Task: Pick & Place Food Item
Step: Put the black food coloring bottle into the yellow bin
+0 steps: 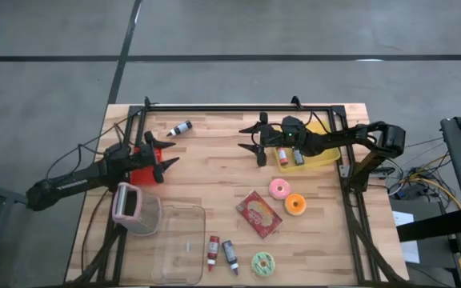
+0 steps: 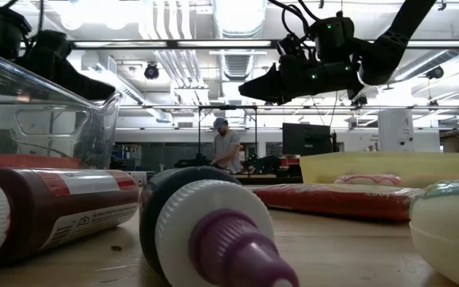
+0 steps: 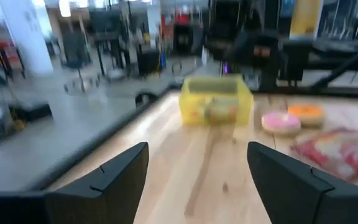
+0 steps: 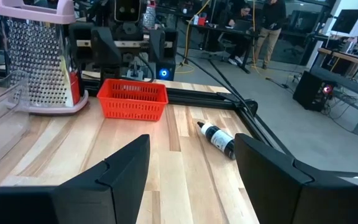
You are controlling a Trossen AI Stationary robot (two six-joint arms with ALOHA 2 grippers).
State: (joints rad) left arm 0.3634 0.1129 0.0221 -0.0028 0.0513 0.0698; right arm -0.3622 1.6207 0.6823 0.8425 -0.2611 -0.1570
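Wooden desk [image 1: 214, 172], overhead. Clear container [image 1: 178, 244] at near-left corner; yellow bin [image 1: 318, 156] at far-right edge, two bottles inside. Left claw [image 1: 163, 154] open, empty, over red basket [image 1: 145, 175] near left edge. Right claw [image 1: 256, 141] open, empty, above bare desk beside yellow bin. Red snack packet [image 1: 258, 214] centre-right; pink donut [image 1: 279, 189], orange donut [image 1: 295, 205] just beside it; green donut [image 1: 262, 262] at near edge.

Both arms are dark, slim and jointed, trailing thin black cables; the right pincer [image 1: 254, 141] shows small green lights on its wrist housing; the left pincer [image 1: 166, 153] has matt black, wedge-shaped fingers [image 3: 112, 180] with flat angular faces.
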